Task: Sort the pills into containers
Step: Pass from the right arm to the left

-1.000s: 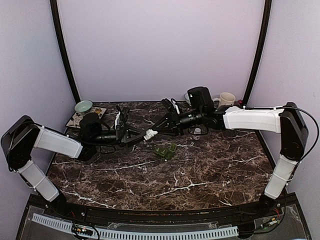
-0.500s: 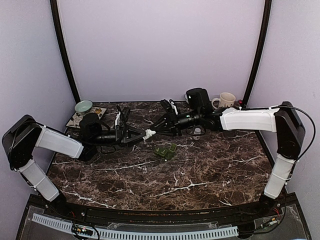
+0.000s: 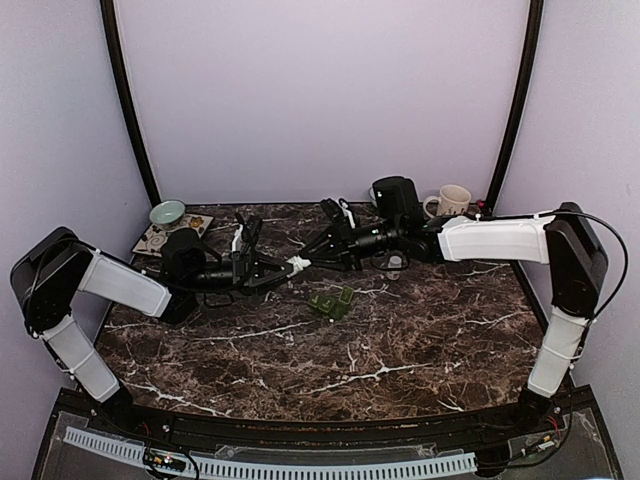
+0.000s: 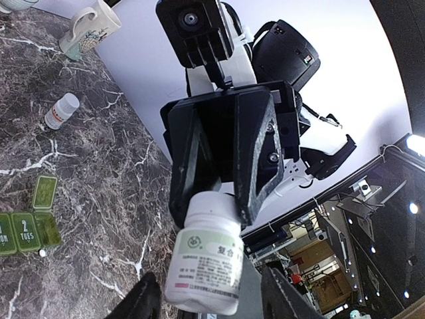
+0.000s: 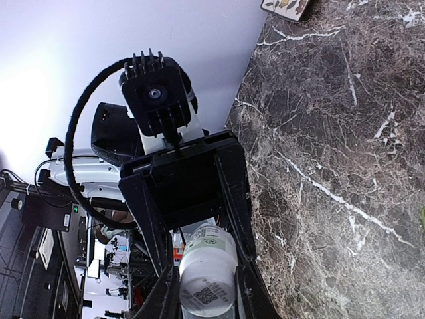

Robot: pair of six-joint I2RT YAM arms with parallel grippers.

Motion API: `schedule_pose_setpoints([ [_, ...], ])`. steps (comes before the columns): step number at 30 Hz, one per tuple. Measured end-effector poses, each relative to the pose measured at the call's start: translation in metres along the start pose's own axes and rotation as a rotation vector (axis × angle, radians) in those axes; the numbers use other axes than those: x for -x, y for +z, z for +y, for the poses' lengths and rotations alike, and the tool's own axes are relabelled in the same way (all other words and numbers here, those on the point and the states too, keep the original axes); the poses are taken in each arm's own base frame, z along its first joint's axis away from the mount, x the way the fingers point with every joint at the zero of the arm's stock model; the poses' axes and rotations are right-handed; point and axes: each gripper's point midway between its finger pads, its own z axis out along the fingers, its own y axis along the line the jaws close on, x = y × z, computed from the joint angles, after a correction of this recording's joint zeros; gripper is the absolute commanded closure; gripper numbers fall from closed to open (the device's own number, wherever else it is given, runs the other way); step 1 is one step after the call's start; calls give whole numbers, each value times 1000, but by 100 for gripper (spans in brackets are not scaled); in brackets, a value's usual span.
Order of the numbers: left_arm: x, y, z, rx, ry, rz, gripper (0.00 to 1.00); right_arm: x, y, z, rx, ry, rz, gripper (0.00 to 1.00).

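one bottle [image 4: 207,256] midair above the table [image 3: 400,340]: right end effector [image 5: 207,292] clamps it, left end effector [image 4: 209,299] apart around it.

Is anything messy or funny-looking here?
One tiny white pill seems to lie loose on the table beside the green pill box, not inside it. The white bottle is held sideways in midair by the right hand.

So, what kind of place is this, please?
Probably a robot test booth in a lab: plain lavender walls enclose one marble-pattern table, and the left arm and right arm are mounted at its near edge.
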Motion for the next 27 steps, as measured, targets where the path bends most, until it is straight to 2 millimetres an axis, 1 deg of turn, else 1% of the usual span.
schedule_pose_setpoints([
  [7, 1, 0, 0, -7, -6, -5, 54, 0, 2, -3, 2, 10, 3, 100],
  [11, 1, 1, 1, -5, -10, -6, 61, -1, 2, -2, 8, 11, 8, 100],
  [14, 1, 2, 3, -6, -13, -7, 68, -1, 2, -2, 8, 11, 8, 100],
  [19, 6, 5, 3, -13, -9, -7, 76, 0, 1, -2, 11, 9, 7, 100],
  [27, 8, 6, 2, -18, -15, -10, 86, 2, 0, -1, 17, 2, 4, 100],
])
